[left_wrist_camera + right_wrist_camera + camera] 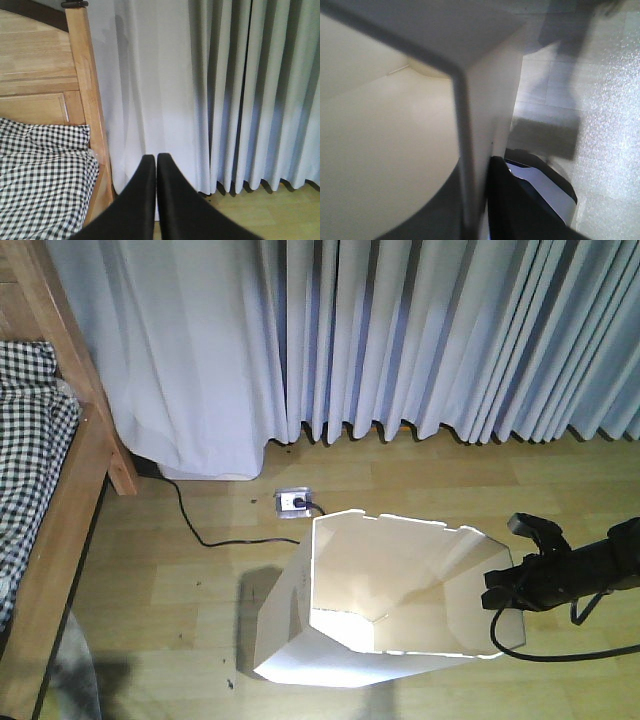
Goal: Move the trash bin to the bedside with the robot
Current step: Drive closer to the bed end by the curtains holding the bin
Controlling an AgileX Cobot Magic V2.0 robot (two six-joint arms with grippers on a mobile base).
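The white faceted trash bin (380,590) is held above the wooden floor in the front view, right of centre. My right gripper (497,595) is shut on the bin's right rim, one finger inside and one outside. In the right wrist view the thin bin wall (470,150) runs between the fingers, with the outer black finger (520,210) pressed on it. The bed (60,500), with a light wooden frame and black-and-white checked bedding (30,430), is at the far left. My left gripper (156,159) is shut and empty, pointing at the curtain beside the bed's headboard (82,90).
Pale pleated curtains (400,330) hang across the back. A floor socket (293,502) with a black cable (200,530) lies between bed and bin. The bin's shadow falls on the floor to its left.
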